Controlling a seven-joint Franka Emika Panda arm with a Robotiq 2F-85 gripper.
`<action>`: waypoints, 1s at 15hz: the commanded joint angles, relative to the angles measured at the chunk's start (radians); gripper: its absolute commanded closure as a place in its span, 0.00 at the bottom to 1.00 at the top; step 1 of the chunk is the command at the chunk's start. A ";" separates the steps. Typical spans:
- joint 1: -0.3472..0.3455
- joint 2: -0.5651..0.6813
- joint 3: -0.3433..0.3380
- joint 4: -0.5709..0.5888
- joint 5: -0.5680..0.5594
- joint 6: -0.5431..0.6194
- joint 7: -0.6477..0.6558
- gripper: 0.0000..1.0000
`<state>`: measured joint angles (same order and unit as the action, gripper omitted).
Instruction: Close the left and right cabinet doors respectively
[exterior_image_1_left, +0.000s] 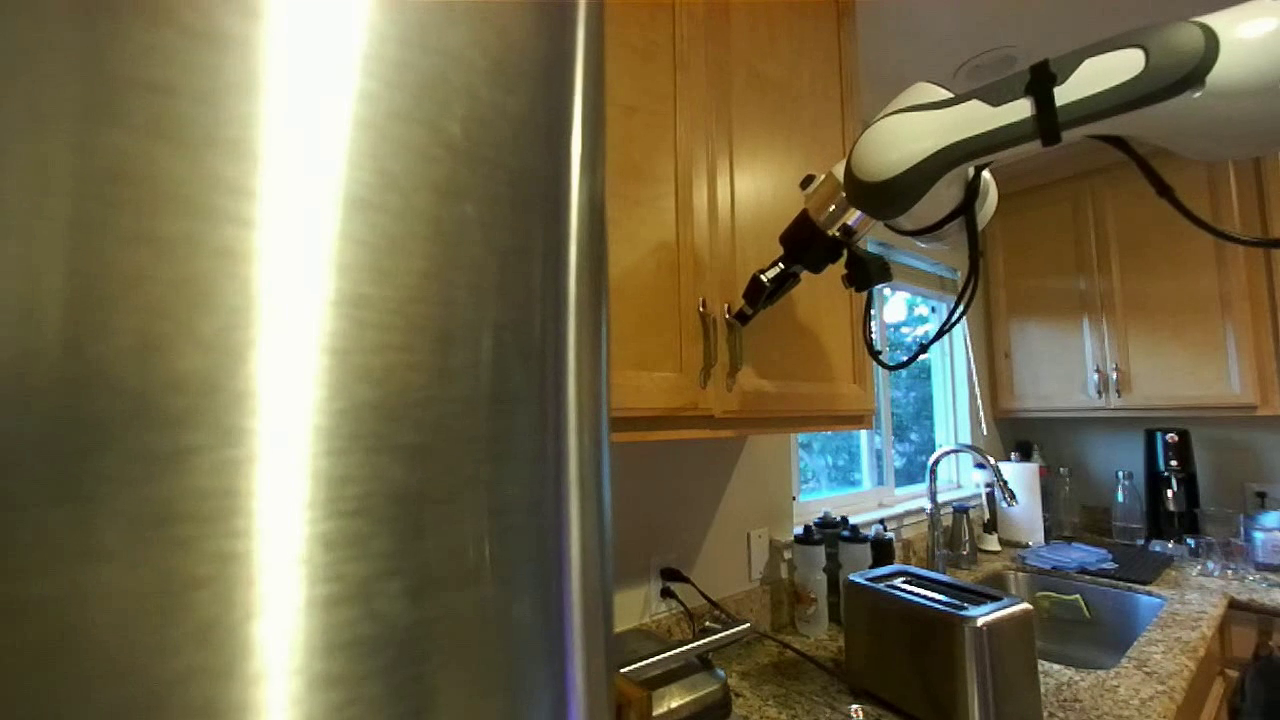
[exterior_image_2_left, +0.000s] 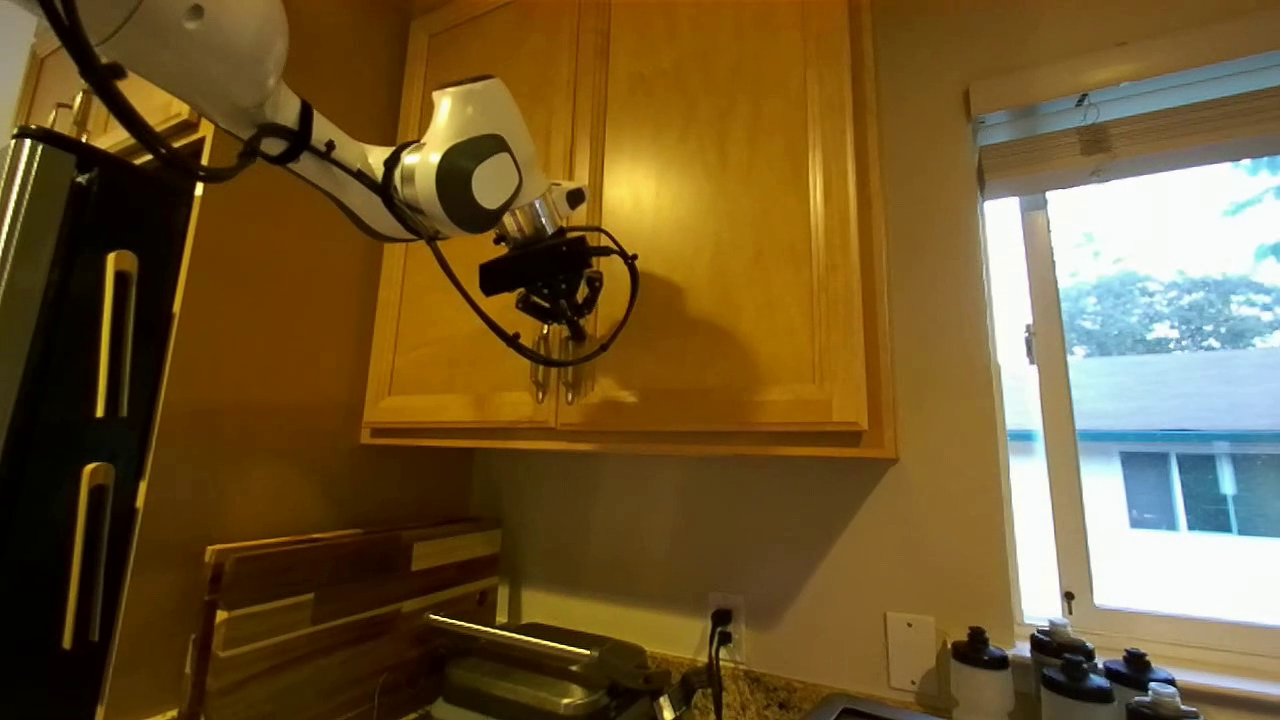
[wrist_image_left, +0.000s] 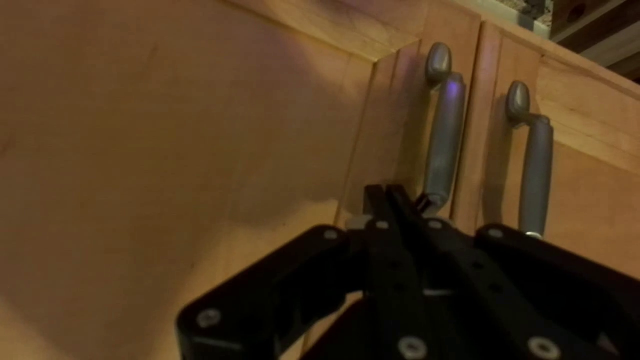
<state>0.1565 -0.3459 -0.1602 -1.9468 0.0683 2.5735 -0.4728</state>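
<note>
The left cabinet door (exterior_image_1_left: 640, 200) (exterior_image_2_left: 470, 100) and the right cabinet door (exterior_image_1_left: 790, 130) (exterior_image_2_left: 710, 200) are honey-coloured wood and hang side by side. Both look flush with the cabinet front. Each has a metal bar handle near the middle seam. In the wrist view the right door (wrist_image_left: 175, 125) fills the left side and the left door (wrist_image_left: 595, 200) is at the right. My gripper (exterior_image_1_left: 740, 316) (exterior_image_2_left: 578, 332) (wrist_image_left: 384, 189) is shut with nothing between its fingertips. The tips are at the right door, beside the upper end of the right door's handle (wrist_image_left: 445, 140). I cannot tell whether they touch.
A brushed-steel fridge panel (exterior_image_1_left: 430, 360) stands close by. Below the cabinet are a contact grill (exterior_image_2_left: 530, 680), a wooden board (exterior_image_2_left: 350, 610), a toaster (exterior_image_1_left: 940, 640) and several bottles (exterior_image_2_left: 1080, 690). A window (exterior_image_2_left: 1150, 400) and like wooden cabinets (exterior_image_1_left: 1150, 290) lie further along.
</note>
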 joint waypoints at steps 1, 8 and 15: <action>-0.040 -0.013 0.032 -0.008 -0.040 -0.048 0.023 0.68; -0.084 -0.181 0.017 -0.169 -0.049 -0.361 -0.003 0.28; -0.115 -0.169 0.001 -0.183 -0.080 -0.819 0.003 0.00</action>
<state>0.0672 -0.5122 -0.1630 -2.1059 0.0130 1.8766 -0.4718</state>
